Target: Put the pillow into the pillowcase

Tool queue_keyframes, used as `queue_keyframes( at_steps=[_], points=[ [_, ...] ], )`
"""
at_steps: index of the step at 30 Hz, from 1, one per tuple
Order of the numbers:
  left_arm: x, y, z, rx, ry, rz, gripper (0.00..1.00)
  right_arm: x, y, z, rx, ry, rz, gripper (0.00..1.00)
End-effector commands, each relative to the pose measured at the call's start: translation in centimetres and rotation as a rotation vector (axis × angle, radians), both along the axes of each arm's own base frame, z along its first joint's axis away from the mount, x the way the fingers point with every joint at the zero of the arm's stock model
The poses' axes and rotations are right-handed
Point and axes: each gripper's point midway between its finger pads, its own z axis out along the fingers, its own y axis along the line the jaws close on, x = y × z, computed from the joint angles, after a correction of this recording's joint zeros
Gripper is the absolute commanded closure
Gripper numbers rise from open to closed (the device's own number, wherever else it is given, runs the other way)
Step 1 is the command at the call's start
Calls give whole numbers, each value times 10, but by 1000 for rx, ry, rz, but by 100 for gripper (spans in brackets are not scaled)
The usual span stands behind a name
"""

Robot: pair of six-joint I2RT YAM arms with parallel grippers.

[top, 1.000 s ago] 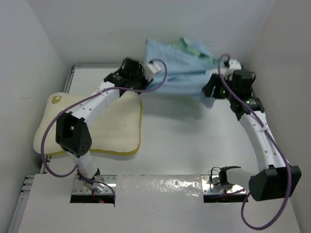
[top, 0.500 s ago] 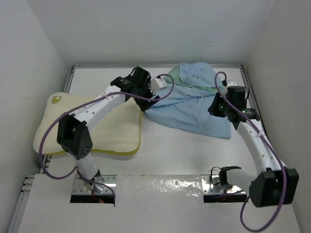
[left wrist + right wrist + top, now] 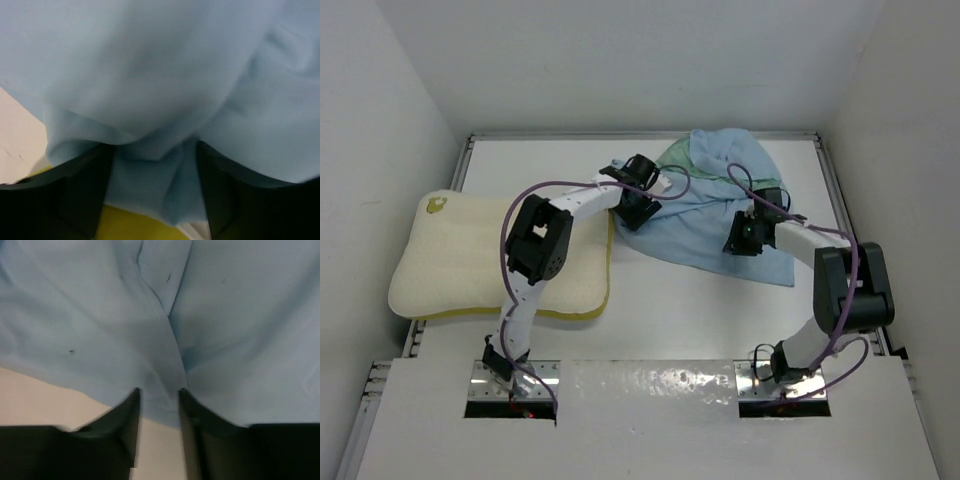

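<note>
The cream pillow with its yellow side band lies flat at the left of the table. The light blue pillowcase lies crumpled at the back middle, a strip of its green patterned side showing at the far edge. My left gripper is at the cloth's left edge by the pillow's corner. Its fingers stand apart with a loose fold of pillowcase between them and the pillow's yellow band below. My right gripper is at the cloth's near right part, jaws narrow, closing just over the pillowcase's edge.
White walls close in the table on the left, back and right. Purple cables loop off both arms over the cloth. The arm bases sit on a plate at the near edge.
A second ago the pillowcase hung stretched in the air between both grippers. It has dropped onto the table in a heap, and both grippers have come down onto it, the right one closing.
</note>
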Motion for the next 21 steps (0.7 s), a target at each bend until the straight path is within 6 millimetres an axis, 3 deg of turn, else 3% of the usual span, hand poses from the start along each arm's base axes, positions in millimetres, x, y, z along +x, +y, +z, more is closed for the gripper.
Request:
queue_keyframes(
  at_steps=[1, 2, 4, 6, 7, 8, 10, 11, 13, 14, 15, 16, 17, 18, 19, 20, 21],
  points=[
    [37, -2, 19, 3, -142, 53, 42, 14, 2, -5, 0, -35, -1, 75],
    [39, -2, 9, 17, -134, 52, 58, 4, 5, -13, 5, -8, 8, 83],
    [45, -6, 6, 11, -142, 49, 76, -13, 10, -25, 10, 28, 30, 100],
    [53, -10, -2, 11, -144, 51, 90, -29, 29, -27, 9, 47, 92, 100],
    [65, -16, 8, -8, -177, 55, 91, -43, 36, -32, -2, 82, 131, 100],
    [70, -18, 0, 2, -176, 56, 92, -58, 63, -29, -13, 79, 241, 100],
    [90, -32, 11, -38, -224, 61, 92, -79, 98, -23, -16, 63, 394, 100],
    [95, -38, 15, -59, -239, 57, 92, -100, 132, -16, -18, 24, 575, 100],
    [110, -56, 34, -139, -294, 33, 90, -117, 176, 10, 36, -36, 768, 98],
    [113, -63, 43, -176, -311, 13, 88, -126, 193, 21, 51, -67, 837, 91],
    [121, -74, 57, -228, -357, -11, 80, -122, 199, 36, 77, -101, 823, 59],
    [121, -86, 78, -298, -378, -52, 76, -106, 198, 52, 80, -137, 752, 44],
    [122, -95, 94, -355, -395, -71, 62, -94, 193, 61, 66, -172, 707, 34],
    [129, -104, 117, -413, -446, -80, 52, -81, 185, 78, 66, -224, 653, 17],
    [127, -111, 141, -474, -466, -104, 44, -57, 161, 85, 44, -251, 544, 14],
    [130, -111, 158, -518, -490, -92, 31, -47, 148, 90, 52, -258, 483, 12],
    [132, -111, 174, -545, -511, -91, 25, -38, 134, 98, 50, -278, 434, 7]
  ],
)
